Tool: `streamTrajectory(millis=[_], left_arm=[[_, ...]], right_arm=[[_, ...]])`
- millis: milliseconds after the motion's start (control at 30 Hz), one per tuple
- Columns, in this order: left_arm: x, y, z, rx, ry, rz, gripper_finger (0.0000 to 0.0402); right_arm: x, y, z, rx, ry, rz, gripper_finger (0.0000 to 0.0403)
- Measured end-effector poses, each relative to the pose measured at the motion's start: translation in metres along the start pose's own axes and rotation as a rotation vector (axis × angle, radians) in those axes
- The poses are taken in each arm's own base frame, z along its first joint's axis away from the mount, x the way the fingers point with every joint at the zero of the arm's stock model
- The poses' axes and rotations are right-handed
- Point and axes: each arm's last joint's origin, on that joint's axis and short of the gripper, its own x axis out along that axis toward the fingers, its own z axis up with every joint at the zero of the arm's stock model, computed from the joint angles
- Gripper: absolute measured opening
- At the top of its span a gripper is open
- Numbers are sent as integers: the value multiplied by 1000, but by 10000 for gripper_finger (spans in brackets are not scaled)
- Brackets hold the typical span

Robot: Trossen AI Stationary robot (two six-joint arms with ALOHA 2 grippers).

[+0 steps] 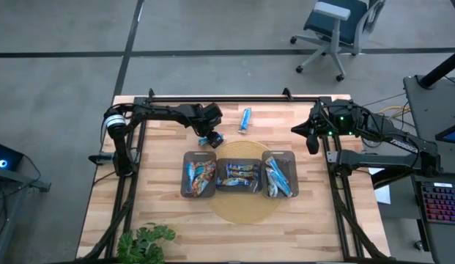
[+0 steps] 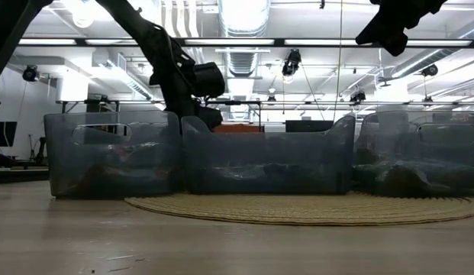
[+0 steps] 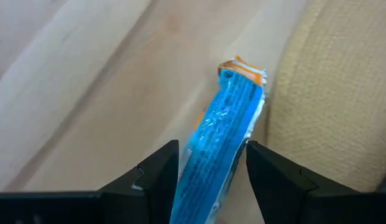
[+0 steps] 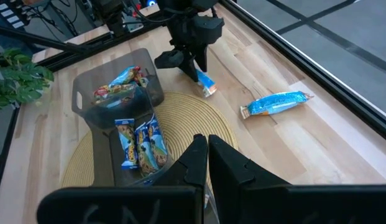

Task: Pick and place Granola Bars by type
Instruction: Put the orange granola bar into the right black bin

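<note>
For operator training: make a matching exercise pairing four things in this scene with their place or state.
Things:
1. left gripper
2. right gripper
3. loose blue bar
4. round woven mat

States:
A. lying alone on bare wood
B. under the three trays
C. jaws around a blue bar
D. jaws shut, empty

Pairs: 1-C, 2-D, 3-A, 4-B
</note>
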Motion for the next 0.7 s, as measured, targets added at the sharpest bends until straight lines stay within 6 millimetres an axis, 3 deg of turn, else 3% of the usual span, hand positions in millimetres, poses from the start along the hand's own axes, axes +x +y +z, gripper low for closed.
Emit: streamTrajectory(millis=[467,700], left_arm=[[23,3,-1,50,47,24,170],[24,3,0,46,62,21,168]], right_arm=[[0,0,0,3,0,0,8],[0,0,0,3,1,0,8]])
